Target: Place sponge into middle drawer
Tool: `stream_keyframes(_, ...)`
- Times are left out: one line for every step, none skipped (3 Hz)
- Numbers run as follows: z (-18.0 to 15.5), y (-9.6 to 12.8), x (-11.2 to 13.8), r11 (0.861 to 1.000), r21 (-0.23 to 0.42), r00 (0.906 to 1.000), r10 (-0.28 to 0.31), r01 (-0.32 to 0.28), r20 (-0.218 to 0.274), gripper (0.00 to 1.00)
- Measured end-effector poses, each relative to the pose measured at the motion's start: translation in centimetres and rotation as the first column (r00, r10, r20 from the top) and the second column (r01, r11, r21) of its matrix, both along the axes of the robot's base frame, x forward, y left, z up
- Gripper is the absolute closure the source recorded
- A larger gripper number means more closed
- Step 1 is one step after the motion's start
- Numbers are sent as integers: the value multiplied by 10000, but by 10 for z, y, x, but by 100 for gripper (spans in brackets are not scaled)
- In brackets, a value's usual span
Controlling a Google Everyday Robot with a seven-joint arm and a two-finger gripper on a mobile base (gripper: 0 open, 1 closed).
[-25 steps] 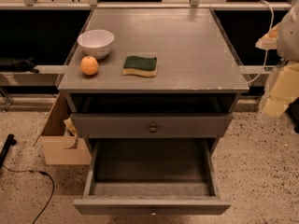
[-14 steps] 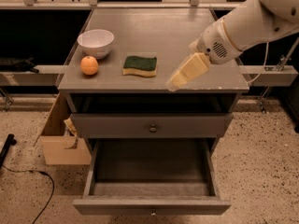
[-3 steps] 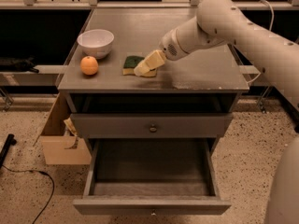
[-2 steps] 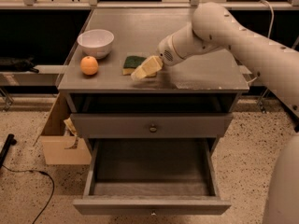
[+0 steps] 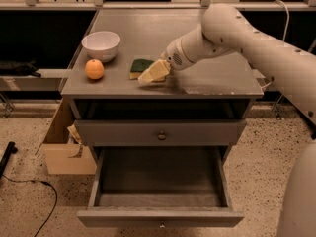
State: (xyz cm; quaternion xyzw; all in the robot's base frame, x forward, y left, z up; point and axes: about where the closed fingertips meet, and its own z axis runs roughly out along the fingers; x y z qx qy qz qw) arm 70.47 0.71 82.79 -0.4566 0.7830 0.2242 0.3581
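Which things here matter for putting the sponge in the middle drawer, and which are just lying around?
For the job: sponge, open middle drawer, pincer at the sponge on the cabinet top.
Lying about: white bowl, orange, cardboard box.

The gripper (image 5: pixel 150 74) sits low over the right end of the sponge (image 5: pixel 139 65) on the cabinet top (image 5: pixel 212 80). The orange (image 5: pixel 94 69) and the bowl (image 5: pixel 101 45) stand near on its left, and the arm (image 5: pixel 247 38) crosses the top's right half. The middle drawer (image 5: pixel 160 179) is pulled out, its bare grey floor open from above, and the upper drawer front (image 5: pixel 123 132) stands partly open over its back edge.
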Motion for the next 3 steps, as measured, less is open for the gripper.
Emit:
stream_keyframes(0, 0, 0, 10000, 0, 10000, 0, 0, 0, 41)
stream_keyframes(0, 0, 0, 10000, 0, 10000, 1, -1, -1, 64)
stream_keyframes(0, 0, 0, 10000, 0, 10000, 1, -1, -1, 87)
